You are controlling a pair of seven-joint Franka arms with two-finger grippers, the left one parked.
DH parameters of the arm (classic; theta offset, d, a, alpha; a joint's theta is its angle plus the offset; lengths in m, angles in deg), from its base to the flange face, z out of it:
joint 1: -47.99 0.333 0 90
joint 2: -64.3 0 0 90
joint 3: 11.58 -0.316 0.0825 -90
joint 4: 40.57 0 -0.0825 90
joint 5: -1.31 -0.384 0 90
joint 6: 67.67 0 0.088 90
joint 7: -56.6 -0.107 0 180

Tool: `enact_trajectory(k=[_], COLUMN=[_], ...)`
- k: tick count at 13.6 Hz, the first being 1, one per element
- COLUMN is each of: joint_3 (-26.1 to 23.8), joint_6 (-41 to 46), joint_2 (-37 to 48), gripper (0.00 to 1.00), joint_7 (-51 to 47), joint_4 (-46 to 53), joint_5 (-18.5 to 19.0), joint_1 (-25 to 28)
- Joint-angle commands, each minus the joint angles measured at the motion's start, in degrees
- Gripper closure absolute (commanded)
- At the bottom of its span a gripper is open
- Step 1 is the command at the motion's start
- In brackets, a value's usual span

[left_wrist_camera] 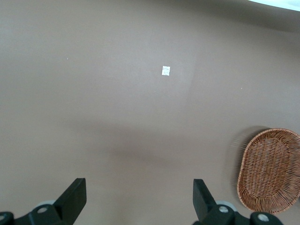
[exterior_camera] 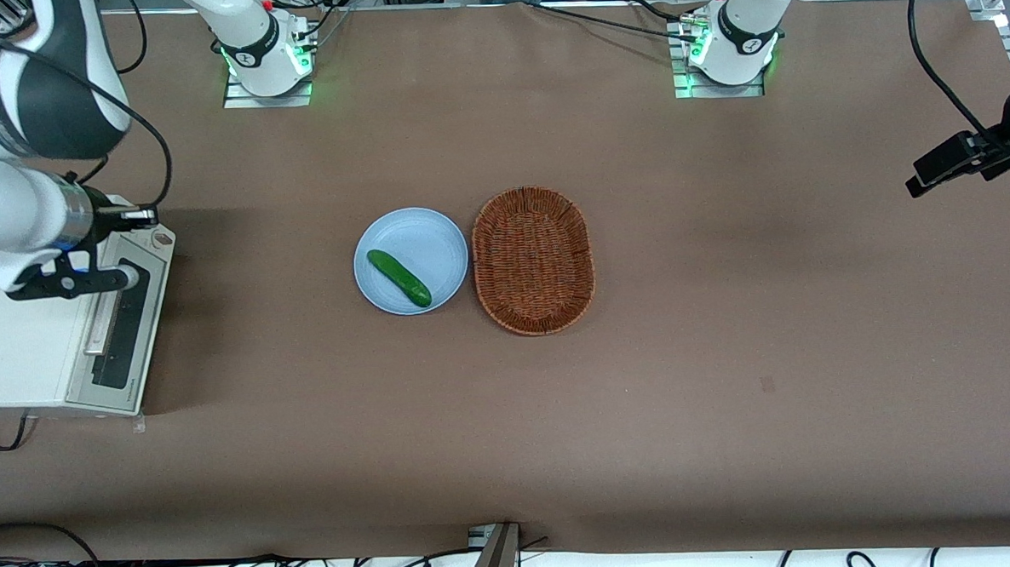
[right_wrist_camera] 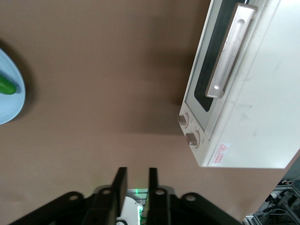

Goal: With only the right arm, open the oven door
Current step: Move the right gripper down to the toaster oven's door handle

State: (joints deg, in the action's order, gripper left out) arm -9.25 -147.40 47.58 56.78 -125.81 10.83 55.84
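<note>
The cream-white toaster oven [exterior_camera: 22, 347] stands at the working arm's end of the table. Its oven door [exterior_camera: 127, 321] is shut, with a dark glass window and a long silver bar handle [exterior_camera: 102, 322]. The right wrist view shows the door [right_wrist_camera: 206, 79], the handle [right_wrist_camera: 230, 51] and two knobs [right_wrist_camera: 187, 129]. The right arm [exterior_camera: 7, 211] reaches over the oven. My gripper [exterior_camera: 87, 280] hangs above the oven's knob end, apart from the handle. In the right wrist view the gripper [right_wrist_camera: 136, 174] is open by a narrow gap with nothing between its fingers [right_wrist_camera: 120, 180].
A light blue plate [exterior_camera: 426, 236] with a green cucumber [exterior_camera: 398, 277] lies mid-table, and both also show in the right wrist view [right_wrist_camera: 11, 101]. A brown wicker basket [exterior_camera: 534, 259] lies beside the plate, toward the parked arm's end.
</note>
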Motion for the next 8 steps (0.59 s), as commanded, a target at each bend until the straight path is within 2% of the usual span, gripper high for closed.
enact_trajectory(k=[1,3,8], joint_3=[0.13,0.22,0.57], joint_6=[-1.91,-4.10,-7.72], joint_2=[-2.60,-5.33,-9.55], gripper=[0.95,1.00,1.00], joint_7=[-0.44,0.17,0.70], joint_4=[0.34,0.34,0.42], joint_5=[3.47,7.07,12.27], joint_1=[0.14,-0.21,-2.32])
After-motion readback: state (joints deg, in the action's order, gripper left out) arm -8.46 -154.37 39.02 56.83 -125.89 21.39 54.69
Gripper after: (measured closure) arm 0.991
